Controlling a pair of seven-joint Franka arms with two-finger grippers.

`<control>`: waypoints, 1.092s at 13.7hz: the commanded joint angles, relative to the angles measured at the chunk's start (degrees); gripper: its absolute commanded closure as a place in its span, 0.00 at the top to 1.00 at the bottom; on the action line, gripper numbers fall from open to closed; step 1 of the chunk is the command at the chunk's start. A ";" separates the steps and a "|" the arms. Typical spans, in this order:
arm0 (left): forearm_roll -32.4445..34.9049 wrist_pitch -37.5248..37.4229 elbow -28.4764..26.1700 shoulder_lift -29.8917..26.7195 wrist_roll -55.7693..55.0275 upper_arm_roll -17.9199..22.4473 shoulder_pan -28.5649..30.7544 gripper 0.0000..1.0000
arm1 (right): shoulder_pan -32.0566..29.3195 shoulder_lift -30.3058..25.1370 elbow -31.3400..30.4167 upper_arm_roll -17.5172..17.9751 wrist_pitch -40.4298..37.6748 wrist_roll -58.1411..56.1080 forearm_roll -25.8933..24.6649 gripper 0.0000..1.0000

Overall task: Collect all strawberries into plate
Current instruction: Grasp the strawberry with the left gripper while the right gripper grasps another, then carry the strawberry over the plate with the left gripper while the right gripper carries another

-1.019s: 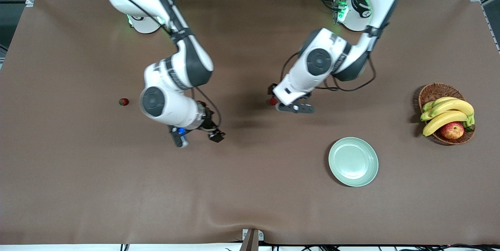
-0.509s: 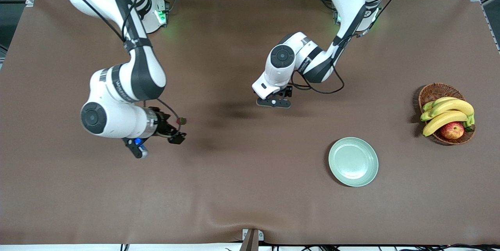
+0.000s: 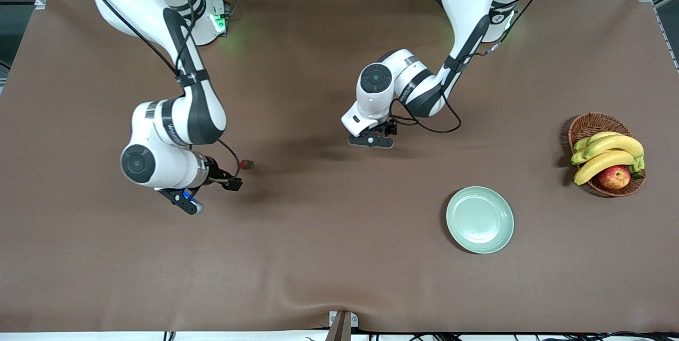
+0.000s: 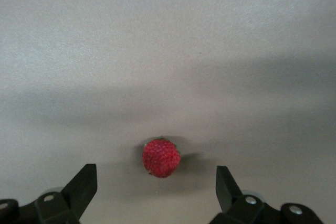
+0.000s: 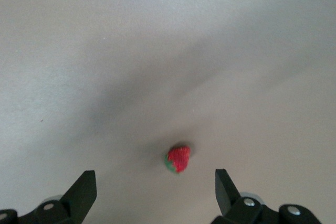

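Observation:
A red strawberry [image 3: 245, 164] with a green cap lies on the brown cloth in the front view. My right gripper [image 3: 209, 191] hangs open just beside it. In the right wrist view, the berry [image 5: 178, 159] shows slightly ahead of the open right gripper [image 5: 155, 174]. In the left wrist view, a second strawberry [image 4: 161, 158] sits between and just ahead of the spread fingers of my open left gripper [image 4: 156, 174]. In the front view the left gripper [image 3: 371, 140] hides that berry. The pale green plate [image 3: 480, 219] lies empty, nearer the front camera, toward the left arm's end.
A wicker basket [image 3: 594, 122] with bananas [image 3: 607, 152] and an apple [image 3: 614, 176] stands at the left arm's end of the table. A small metal bracket stands at the brown cloth's front edge.
My right arm swung toward its own end of the table and now covers the spot where a third berry lay. The left gripper shifted over its berry, hiding it in the front view.

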 commanded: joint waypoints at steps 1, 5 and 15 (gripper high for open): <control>1.82 1.23 0.56 1.28 -1.51 0.25 -0.38 1.00 | 2.94 -4.69 -12.07 0.07 10.91 -3.11 -1.13 1.00; 1.91 2.11 0.65 2.42 -1.51 0.34 -0.38 1.00 | 3.74 -4.34 -17.08 0.16 17.24 -6.44 -1.13 0.96; 1.91 2.11 1.79 3.39 -1.08 0.51 -0.11 0.70 | 5.76 -1.97 -17.54 1.56 20.35 -7.42 3.88 0.71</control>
